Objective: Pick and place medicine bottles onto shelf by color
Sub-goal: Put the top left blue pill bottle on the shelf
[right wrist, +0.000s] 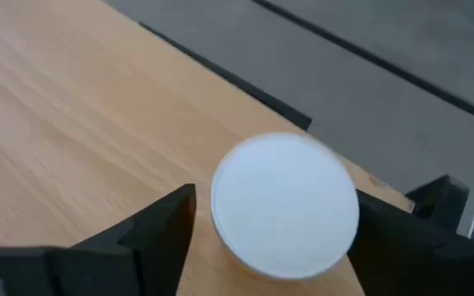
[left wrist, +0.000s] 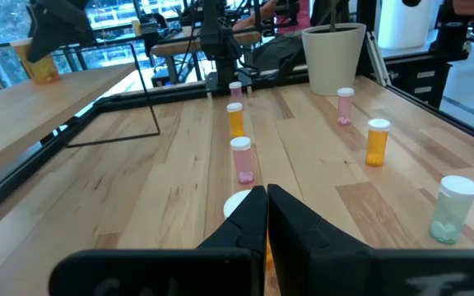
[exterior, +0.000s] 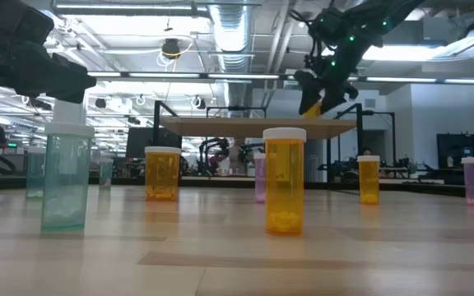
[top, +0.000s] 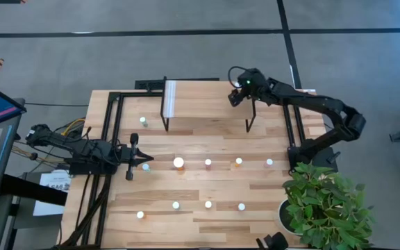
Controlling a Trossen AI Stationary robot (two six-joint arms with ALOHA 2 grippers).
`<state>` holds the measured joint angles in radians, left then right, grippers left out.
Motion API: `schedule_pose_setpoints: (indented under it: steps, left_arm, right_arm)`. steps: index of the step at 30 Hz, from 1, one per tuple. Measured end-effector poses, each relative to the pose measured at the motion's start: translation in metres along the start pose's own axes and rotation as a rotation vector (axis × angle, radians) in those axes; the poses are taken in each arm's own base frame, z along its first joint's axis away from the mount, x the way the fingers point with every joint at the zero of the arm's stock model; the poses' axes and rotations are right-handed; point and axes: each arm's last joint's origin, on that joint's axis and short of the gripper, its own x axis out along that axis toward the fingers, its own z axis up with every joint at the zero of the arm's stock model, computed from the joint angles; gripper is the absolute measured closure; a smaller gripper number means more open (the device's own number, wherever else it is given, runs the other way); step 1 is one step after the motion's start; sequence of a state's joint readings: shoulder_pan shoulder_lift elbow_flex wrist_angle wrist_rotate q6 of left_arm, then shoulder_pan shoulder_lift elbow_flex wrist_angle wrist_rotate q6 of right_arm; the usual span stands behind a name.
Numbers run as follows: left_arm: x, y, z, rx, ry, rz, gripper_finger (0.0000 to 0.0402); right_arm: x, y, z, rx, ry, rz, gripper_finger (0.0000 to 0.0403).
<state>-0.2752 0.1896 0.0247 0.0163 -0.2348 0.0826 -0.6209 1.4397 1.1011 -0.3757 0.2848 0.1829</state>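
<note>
The shelf (top: 210, 97), a light-wood board on thin black legs with a white strip (top: 171, 97), stands at the table's far side. My right gripper (top: 238, 94) is over the shelf's far right corner, opening around an orange bottle with a white cap (right wrist: 285, 205). Other white-capped orange, pink and green bottles stand upright on the tabletop in two rows, among them a larger one (top: 178, 162). One green bottle (top: 142, 120) stands left of the shelf. My left gripper (top: 134, 160) is shut and empty at the table's left, beside a bottle (top: 145, 167). My right gripper has the orange bottle between its two fingers (right wrist: 167, 226), which come from above and point down on either side of it, just below the white cap. The cap hides any contact. In the low view the bottle's orange body (exterior: 311, 105) stands on the shelf board.
A potted green plant (top: 325, 205) stands at the table's near right corner. A black metal frame (top: 110, 139) runs along the table's left and far sides. People and desks show in the room beyond the table. Open tabletop lies between the shelf and the bottle rows.
</note>
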Motion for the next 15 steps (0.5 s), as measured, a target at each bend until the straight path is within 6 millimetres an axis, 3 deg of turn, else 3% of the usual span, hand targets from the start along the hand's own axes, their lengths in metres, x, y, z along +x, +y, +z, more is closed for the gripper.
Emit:
schedule_pose_setpoints:
  steps: [8,15]
  left_arm:
    - [0.000,0.000,0.000,0.000,0.000,0.000,0.0400]
    - [0.000,0.000,0.000,0.000,0.000,0.000,0.0400]
  right_arm:
    - [-0.016,0.013,0.016,-0.049,-0.051,0.042,0.0056]
    - [-0.064,0.009,0.032,-0.055,-0.195,0.062,0.0057]
